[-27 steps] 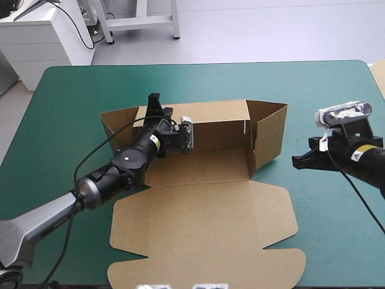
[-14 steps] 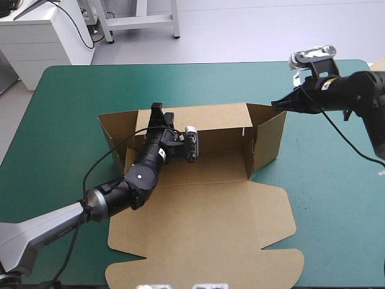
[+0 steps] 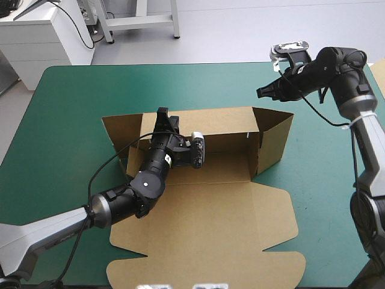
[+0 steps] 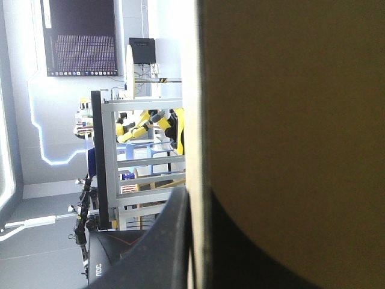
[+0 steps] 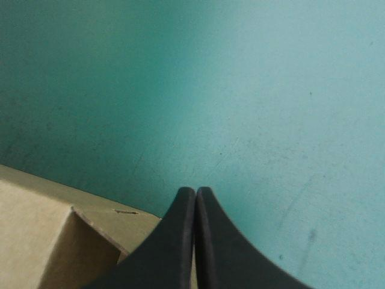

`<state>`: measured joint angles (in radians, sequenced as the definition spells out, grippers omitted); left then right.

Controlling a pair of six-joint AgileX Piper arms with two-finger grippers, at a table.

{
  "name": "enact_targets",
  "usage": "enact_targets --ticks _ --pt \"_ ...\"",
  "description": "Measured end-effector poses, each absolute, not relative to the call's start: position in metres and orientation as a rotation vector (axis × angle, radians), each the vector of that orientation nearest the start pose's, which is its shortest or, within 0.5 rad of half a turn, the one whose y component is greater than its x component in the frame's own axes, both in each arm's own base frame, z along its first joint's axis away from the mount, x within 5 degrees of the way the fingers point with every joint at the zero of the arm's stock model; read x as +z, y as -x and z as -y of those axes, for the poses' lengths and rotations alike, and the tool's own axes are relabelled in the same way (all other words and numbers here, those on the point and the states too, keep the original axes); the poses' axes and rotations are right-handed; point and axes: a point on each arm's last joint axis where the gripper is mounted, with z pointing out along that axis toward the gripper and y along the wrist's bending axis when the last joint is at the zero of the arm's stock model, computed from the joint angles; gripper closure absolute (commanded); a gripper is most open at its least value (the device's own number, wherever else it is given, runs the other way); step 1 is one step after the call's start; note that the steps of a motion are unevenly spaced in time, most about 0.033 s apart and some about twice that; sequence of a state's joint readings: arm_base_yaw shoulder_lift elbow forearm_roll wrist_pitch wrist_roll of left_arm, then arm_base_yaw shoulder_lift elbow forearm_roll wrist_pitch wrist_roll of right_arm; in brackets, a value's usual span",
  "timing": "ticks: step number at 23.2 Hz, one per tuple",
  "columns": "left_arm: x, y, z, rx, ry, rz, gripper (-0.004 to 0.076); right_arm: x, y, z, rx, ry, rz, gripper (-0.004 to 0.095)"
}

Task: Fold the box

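The brown box (image 3: 204, 205) lies mid-table with its back wall (image 3: 222, 120) and both side flaps raised and its lid flat toward the front edge. My left gripper (image 3: 161, 115) is shut on the top of the back wall near its left end. In the left wrist view the board (image 4: 289, 120) stands between the fingers of the left gripper (image 4: 195, 195). My right gripper (image 3: 260, 93) hovers shut beyond the box's far right corner, touching nothing. In the right wrist view the right gripper (image 5: 195, 192) points at the cover, with that box corner (image 5: 48, 241) beside it.
Bare teal-green cover (image 3: 325, 198) stretches to the right of the box and beyond it toward the far edge. A pale board edge (image 3: 380, 72) shows at the table's right edge. The lid reaches almost to the front edge.
The right arm has swung up from beside the box's right flap to beyond its far right corner. The left gripper and the box have shifted slightly rightward.
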<state>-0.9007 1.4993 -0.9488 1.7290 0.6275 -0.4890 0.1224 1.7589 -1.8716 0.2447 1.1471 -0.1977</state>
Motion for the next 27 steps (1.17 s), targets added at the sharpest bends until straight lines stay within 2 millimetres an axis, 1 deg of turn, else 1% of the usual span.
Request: enact_targets --ticks 1,2,3,4,7,9,11,13,14,15,18,21,27 --pt "0.290 -0.241 0.220 0.843 -1.483 -1.255 0.0731 0.388 -0.384 -0.068 0.297 0.360 -2.481 0.0927" --pt "0.290 -0.241 0.220 0.840 -1.480 -1.257 0.0731 0.379 -0.392 -0.069 0.305 0.356 -2.503 0.0927" --pt "0.290 -0.241 0.220 0.839 -1.480 -1.259 0.0731 0.374 -0.395 -0.070 0.309 0.354 -2.514 0.0927" --pt "0.289 -0.241 0.219 0.837 -1.478 -1.264 0.0731 0.364 -0.401 -0.070 0.314 0.353 -2.546 0.0928" --pt "0.289 -0.241 0.219 0.839 -1.480 -1.264 0.0731 0.350 -0.405 -0.071 0.327 0.359 -2.617 0.0927" --pt "0.289 -0.241 0.219 0.839 -1.480 -1.264 0.0731 0.344 -0.404 -0.073 0.352 0.383 -2.656 0.0927" --pt "0.289 -0.241 0.219 0.842 -1.482 -1.261 0.0731 0.347 -0.402 -0.074 0.370 0.385 -2.652 0.0927" --pt "0.289 -0.241 0.219 0.842 -1.483 -1.261 0.0731 0.353 -0.397 -0.075 0.389 0.384 -2.636 0.0929" --pt "0.289 -0.241 0.219 0.842 -1.483 -1.261 0.0731 0.353 -0.392 -0.075 0.396 0.391 -2.643 0.0929" --pt "0.289 -0.241 0.219 0.845 -1.481 -1.261 0.0731 0.350 -0.388 -0.074 0.396 0.399 -2.653 0.0929" --pt "0.288 -0.241 0.219 0.846 -1.482 -1.262 0.0731 0.333 -0.371 -0.073 0.411 0.459 -2.714 0.0928" --pt "0.288 -0.241 0.218 0.850 -1.480 -1.264 0.0731 0.329 -0.361 -0.075 0.458 0.494 -2.713 0.0927" --pt "0.288 -0.241 0.218 0.852 -1.478 -1.265 0.0731 0.336 -0.335 -0.075 0.475 0.560 -2.596 0.0927"
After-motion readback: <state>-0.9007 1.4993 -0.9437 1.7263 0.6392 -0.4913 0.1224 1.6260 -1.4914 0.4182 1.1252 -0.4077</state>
